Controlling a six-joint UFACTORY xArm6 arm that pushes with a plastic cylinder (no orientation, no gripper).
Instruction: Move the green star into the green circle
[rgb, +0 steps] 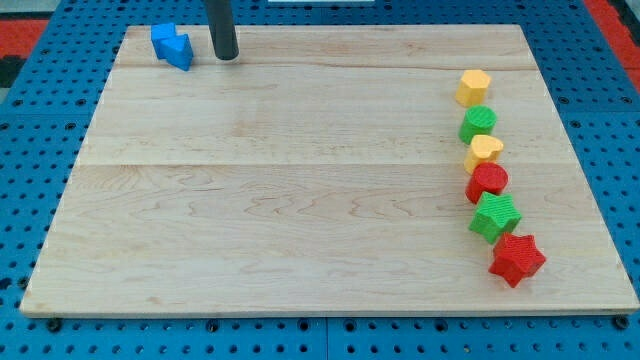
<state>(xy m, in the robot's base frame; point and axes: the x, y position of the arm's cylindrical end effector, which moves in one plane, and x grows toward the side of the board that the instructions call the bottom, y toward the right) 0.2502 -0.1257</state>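
The green star (495, 217) lies near the view's right edge of the wooden board, between a red round block (487, 181) above it and a red star (517, 259) below it. The green circle (478, 124) sits higher in the same column, three places above the green star. My tip (227, 56) rests on the board near the view's top left, far from both green blocks and just right of two blue blocks (172, 46).
A yellow hexagon-like block (473, 87) heads the right-hand column and a yellow heart (484, 150) sits under the green circle. The board (300, 200) lies on a blue pegboard surface.
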